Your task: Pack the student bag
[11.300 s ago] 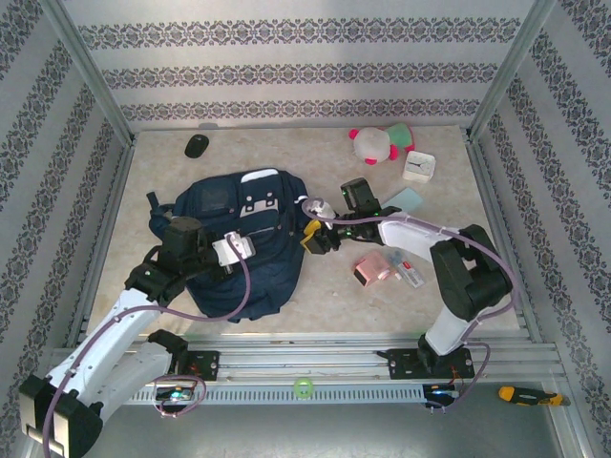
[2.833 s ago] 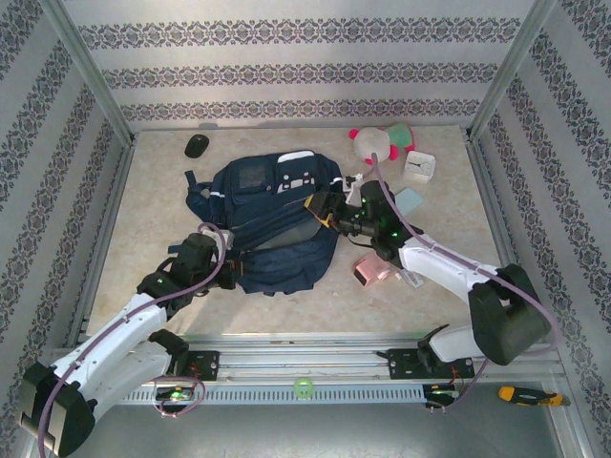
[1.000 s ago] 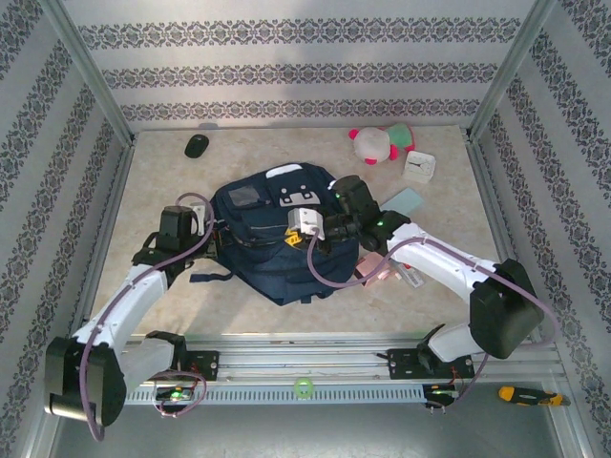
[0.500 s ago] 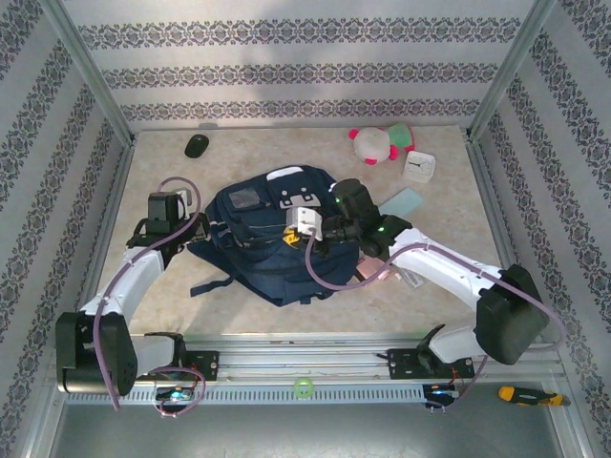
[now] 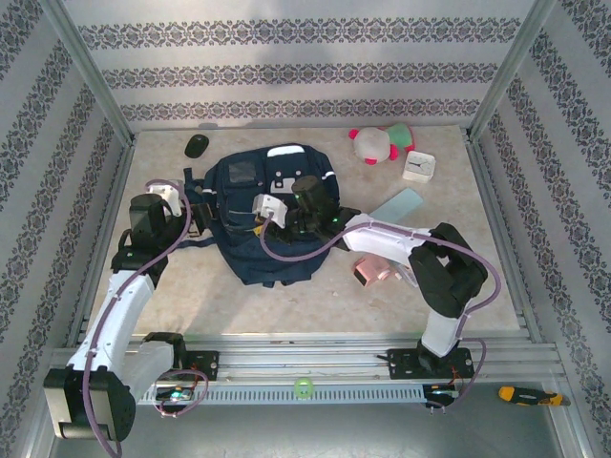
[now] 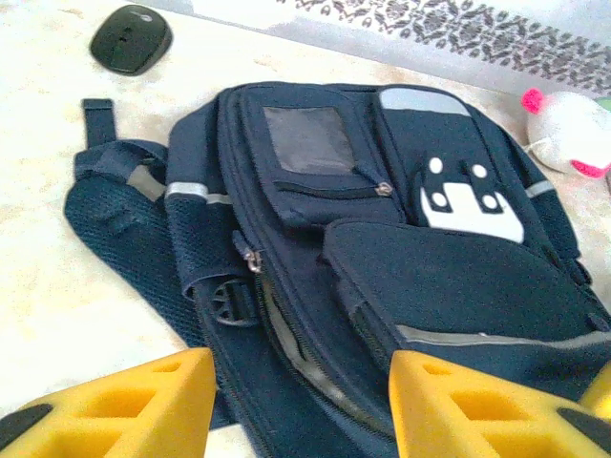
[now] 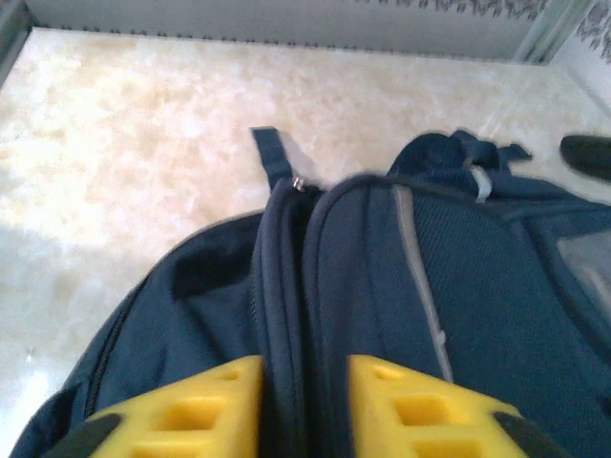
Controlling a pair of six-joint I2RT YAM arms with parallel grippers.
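I read the top external view from above and behind the arm bases, facing forward and down. It is the far view and takes in the whole table [image 5: 210, 296]. The left wrist view sits low and near, looking past the left gripper [image 6: 301, 386] across the student bag [image 6: 382, 239] toward the back wall. The right wrist view is nearest, looking along the bag's fabric past the right gripper [image 7: 304, 386]. All three share the bag and the black mouse [image 5: 196, 145]. The top and left wrist views also share the plush toy [image 5: 380, 143].
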